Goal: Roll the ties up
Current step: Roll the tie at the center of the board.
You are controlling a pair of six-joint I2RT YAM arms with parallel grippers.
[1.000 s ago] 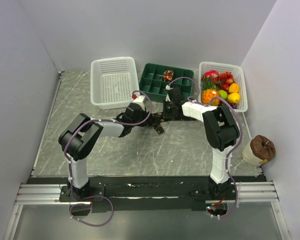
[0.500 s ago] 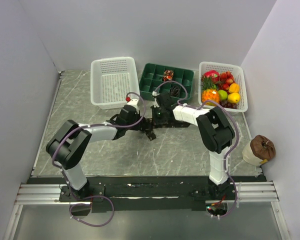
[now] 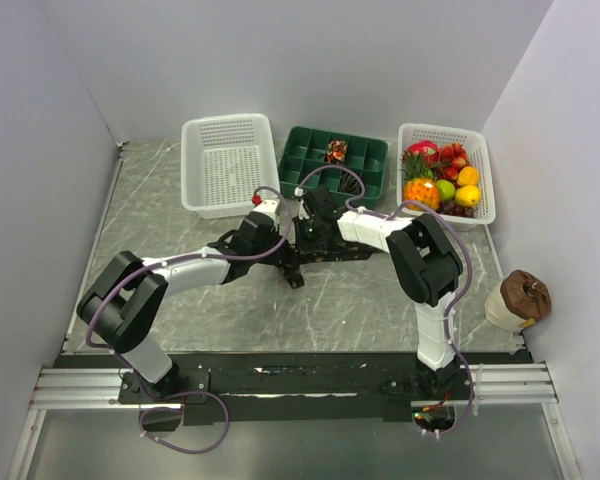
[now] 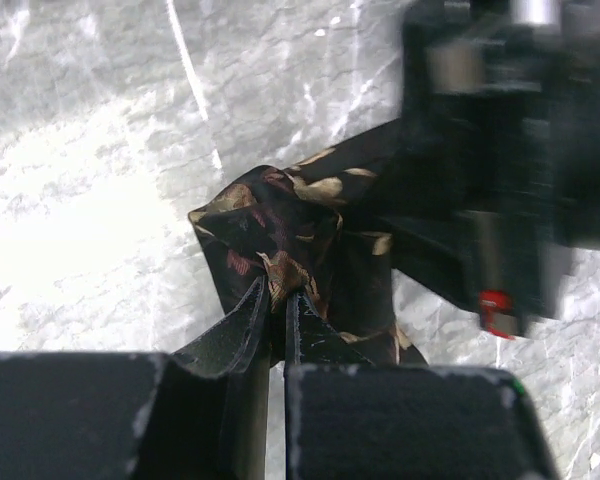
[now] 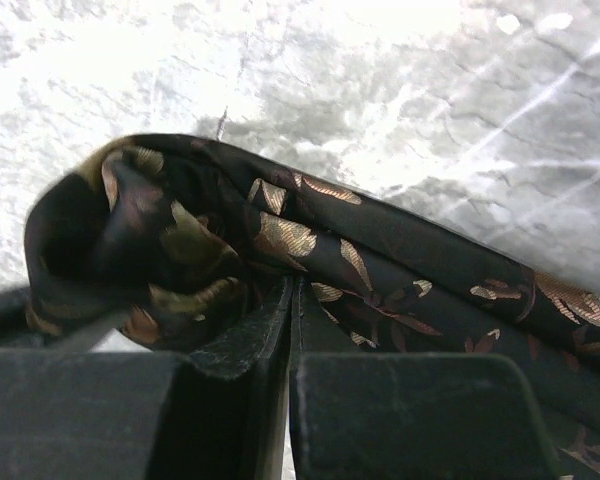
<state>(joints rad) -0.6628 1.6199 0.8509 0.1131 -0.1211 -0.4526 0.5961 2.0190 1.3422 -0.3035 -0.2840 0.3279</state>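
"Counting the ties, how many are out on the table (image 3: 180, 200)?"

"One. A dark tie (image 4: 280, 225) with tan leaf marks lies at the middle of the marble top, bunched into a loose lump at one end, with its flat length running away to the right."

"And how many arms are on it?"

"Both. The left gripper (image 4: 278, 302) has its two fingers nearly together, pinching a fold at the near edge of the lump. The right gripper (image 5: 289, 296) is closed just as tight on the cloth, right where the flat strip meets the bunched end. From above, the two grippers sit just beside each other."

"Are any ties rolled?"

"One reddish coil (image 3: 335, 150) sits in a back compartment of the green tray (image 3: 310, 165). A darker thing lies in a nearer compartment, but a purple cable crosses it, so it cannot be told for sure."

"How many baskets?"

"Two white ones at the back. The left basket (image 3: 227, 160) flanks the tray on one side. The right basket (image 3: 480, 175) on the other side holds a heap of fruit (image 3: 445, 178), too crowded to count."

"Anything else?"

"One brown and cream bundle (image 3: 520, 298) sits off the table's right edge."
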